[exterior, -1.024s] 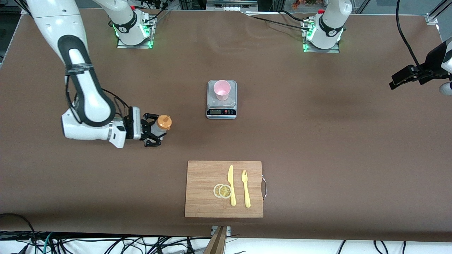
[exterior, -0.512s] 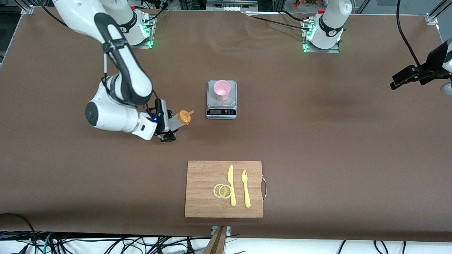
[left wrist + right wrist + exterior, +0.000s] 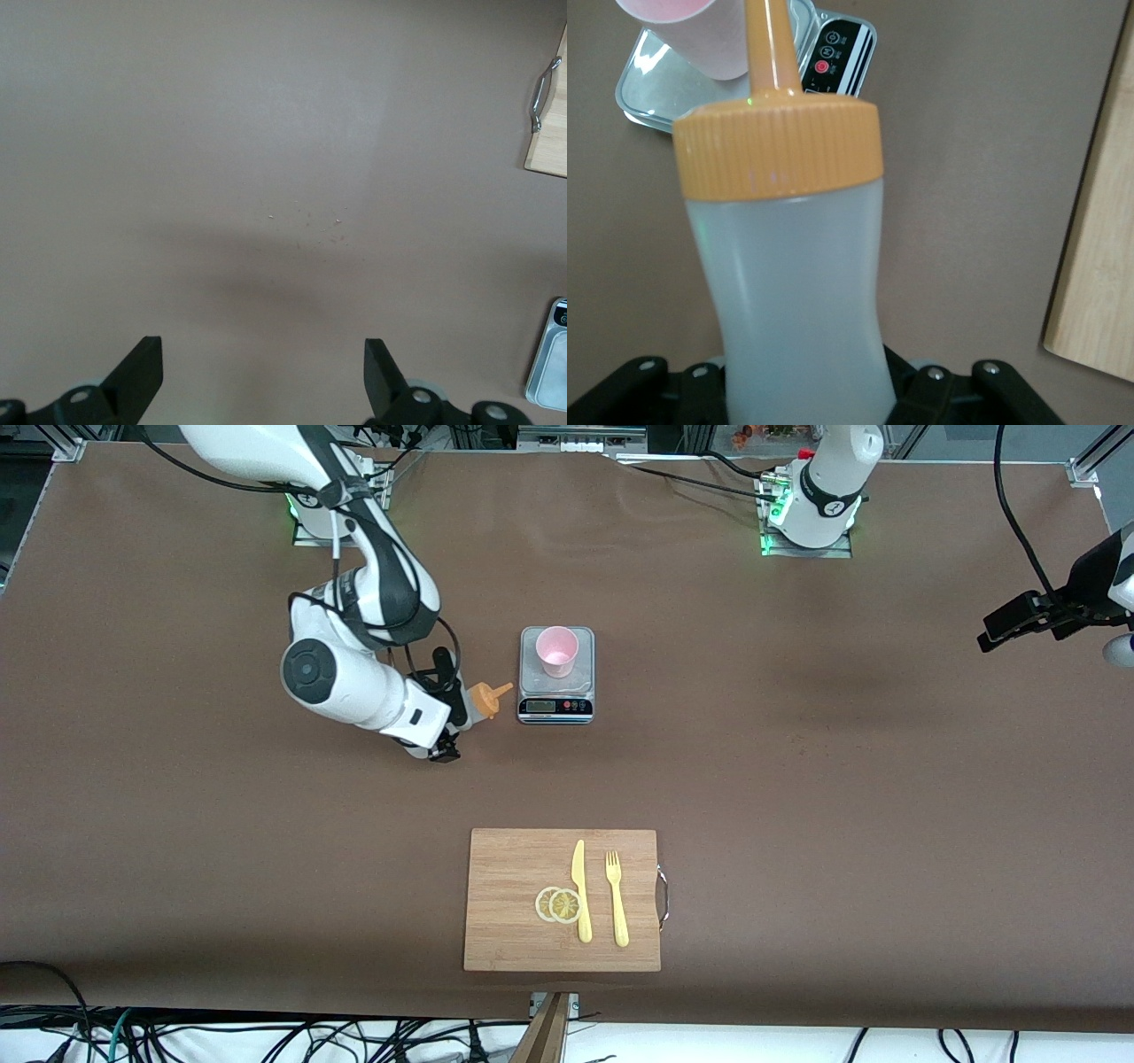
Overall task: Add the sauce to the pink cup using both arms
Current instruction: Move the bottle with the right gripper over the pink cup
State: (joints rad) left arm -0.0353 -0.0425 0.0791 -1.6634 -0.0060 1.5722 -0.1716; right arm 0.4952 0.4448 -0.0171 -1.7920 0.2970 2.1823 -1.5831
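The pink cup [image 3: 556,651] stands on a small grey kitchen scale [image 3: 555,707] at mid-table. My right gripper [image 3: 450,713] is shut on the sauce bottle [image 3: 483,697] and holds it tilted in the air beside the scale at the right arm's end, its orange nozzle pointing toward the scale. In the right wrist view the whitish bottle [image 3: 793,266] fills the middle between the jaws of the right gripper [image 3: 806,390], with the cup [image 3: 700,35] just past the nozzle. My left gripper [image 3: 990,636] waits open and empty over bare table at the left arm's end and also shows in the left wrist view [image 3: 263,354].
A wooden cutting board [image 3: 514,903] lies nearer the front camera than the scale. It carries two lemon slices [image 3: 558,904], a yellow knife [image 3: 580,890] and a yellow fork [image 3: 616,899]. The brown table [image 3: 797,779] extends toward the left arm's end.
My right arm has carried the bottle from the right arm's end toward the scale and tipped it, so the nozzle now points at the scale. The left arm has not moved.
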